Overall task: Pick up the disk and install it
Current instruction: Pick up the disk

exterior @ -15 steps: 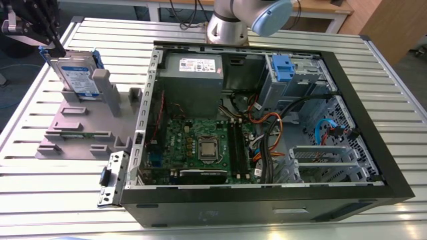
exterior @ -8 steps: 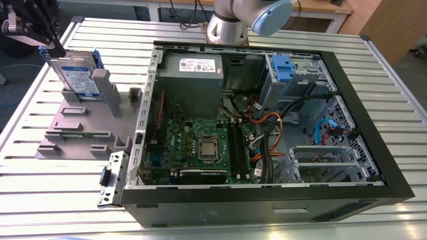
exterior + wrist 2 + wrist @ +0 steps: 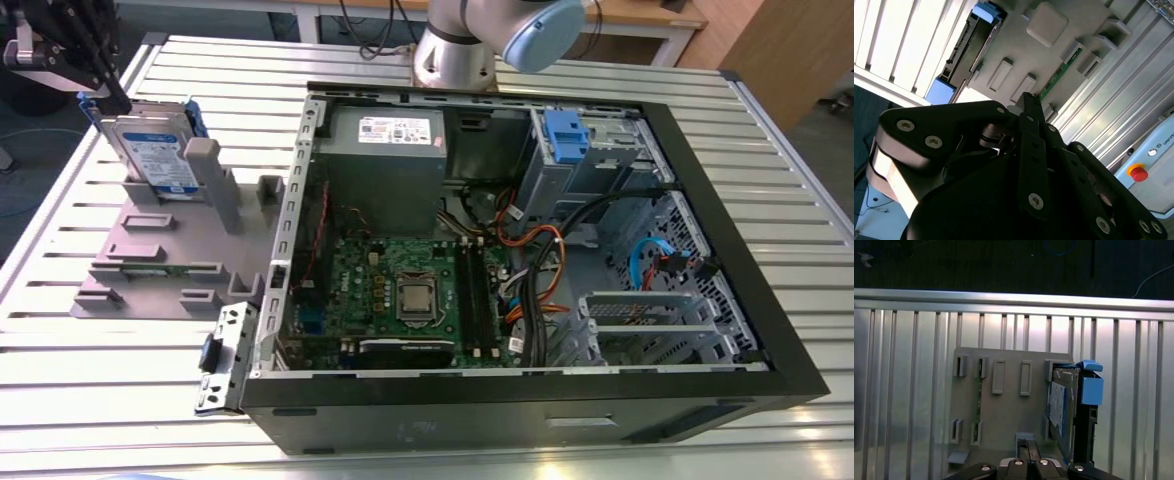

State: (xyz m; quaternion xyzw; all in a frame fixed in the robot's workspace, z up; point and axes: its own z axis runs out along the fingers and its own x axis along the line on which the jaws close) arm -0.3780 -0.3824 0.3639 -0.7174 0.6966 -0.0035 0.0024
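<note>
The disk (image 3: 150, 150) stands on edge in the grey plastic stand (image 3: 147, 250) at the exterior view's left, silver with a white-and-blue label and a blue bracket. My black gripper (image 3: 114, 98) hangs just above the disk's upper corner, not holding it. In the first wrist view the disk (image 3: 1059, 410) sits at one side of the stand (image 3: 1009, 415), and my gripper (image 3: 1027, 450) is off to its side with the fingers pressed together. The second wrist view has the gripper (image 3: 1027, 100) in front of the stand (image 3: 1054, 50), with the disk (image 3: 969, 45) edge-on behind it.
An open computer case (image 3: 534, 400) lies on the slatted metal table, holding a motherboard, cables and a drive cage with a blue bracket (image 3: 567, 135). The arm's base (image 3: 454, 50) stands behind the case. A green memory stick (image 3: 140, 268) sits in the stand.
</note>
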